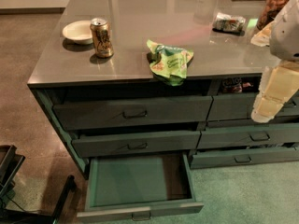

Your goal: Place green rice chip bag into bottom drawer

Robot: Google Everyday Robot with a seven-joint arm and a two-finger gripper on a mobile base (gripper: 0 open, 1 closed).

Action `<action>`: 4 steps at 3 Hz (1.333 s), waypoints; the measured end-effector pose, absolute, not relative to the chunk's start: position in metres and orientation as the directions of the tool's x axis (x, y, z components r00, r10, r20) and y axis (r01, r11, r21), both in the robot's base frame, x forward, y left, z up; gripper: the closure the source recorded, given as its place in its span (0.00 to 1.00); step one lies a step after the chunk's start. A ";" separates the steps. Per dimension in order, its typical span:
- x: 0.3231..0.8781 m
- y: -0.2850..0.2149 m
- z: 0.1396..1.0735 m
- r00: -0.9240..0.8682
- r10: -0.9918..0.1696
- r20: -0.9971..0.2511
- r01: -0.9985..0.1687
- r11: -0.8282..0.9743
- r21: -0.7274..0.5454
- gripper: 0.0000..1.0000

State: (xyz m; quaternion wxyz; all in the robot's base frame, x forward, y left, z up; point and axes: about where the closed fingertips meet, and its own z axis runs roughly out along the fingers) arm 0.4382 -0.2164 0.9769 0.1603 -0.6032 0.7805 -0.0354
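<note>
The green rice chip bag [169, 62] lies crumpled on the grey countertop [140, 13], at its front edge near the middle, one corner hanging slightly over. The bottom drawer [140, 181] of the left stack is pulled out, its teal-green inside bare. The two drawers above it are only slightly ajar. My gripper [265, 112] hangs at the end of the pale arm at the right edge of the view, in front of the right-stack drawers. It is well to the right of the bag and higher than the countertop, and holds nothing that I can see.
A white bowl [77, 31] and a gold soda can [102, 37] stand at the counter's left. A dark silvery snack packet [229, 22] and a jar [276, 1] sit at the back right. A black frame [11, 171] stands on the floor at lower left.
</note>
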 end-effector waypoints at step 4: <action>0.473 -0.161 0.965 -0.010 -0.937 -0.350 -0.892 0.167 -0.420 0.00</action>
